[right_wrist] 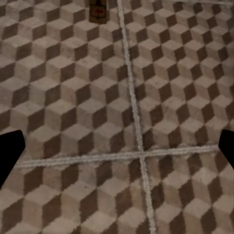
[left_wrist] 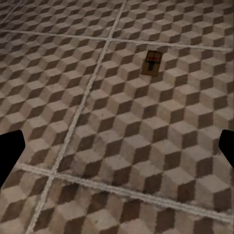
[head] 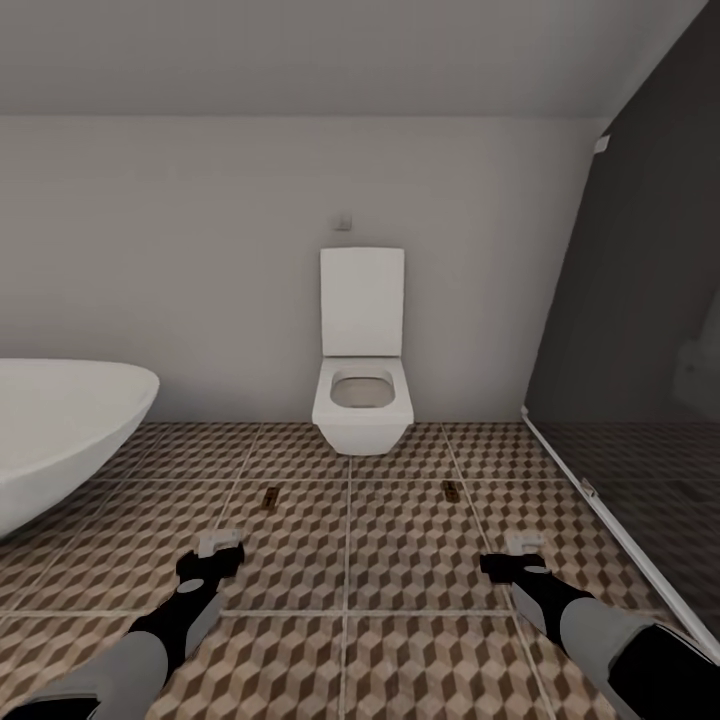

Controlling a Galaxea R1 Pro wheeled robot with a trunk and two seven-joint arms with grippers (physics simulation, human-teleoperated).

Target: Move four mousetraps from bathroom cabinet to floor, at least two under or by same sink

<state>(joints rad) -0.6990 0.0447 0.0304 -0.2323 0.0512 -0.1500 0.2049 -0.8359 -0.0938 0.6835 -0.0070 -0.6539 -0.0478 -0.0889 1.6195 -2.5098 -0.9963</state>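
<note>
Two mousetraps lie flat on the cube-patterned bathroom floor (head: pixel 400 560) in front of the toilet. One mousetrap (head: pixel 270 497) lies ahead of my left gripper (head: pixel 215 553), and shows as a small brown trap (left_wrist: pixel 152 63) in the left wrist view. The other mousetrap (head: pixel 451 490) lies ahead of my right gripper (head: pixel 518 552), and its brown base (right_wrist: pixel 98 10) is cut off by the frame's edge in the right wrist view. Both grippers hover low over the tiles, open and empty. The cabinet is out of view.
A white wall-hung toilet (head: pixel 362 395) stands at the far wall, centre. A white rounded basin or tub rim (head: pixel 60 425) juts in at the left. A dark glass shower screen (head: pixel 640 330) with a pale floor rail (head: pixel 610 515) runs along the right.
</note>
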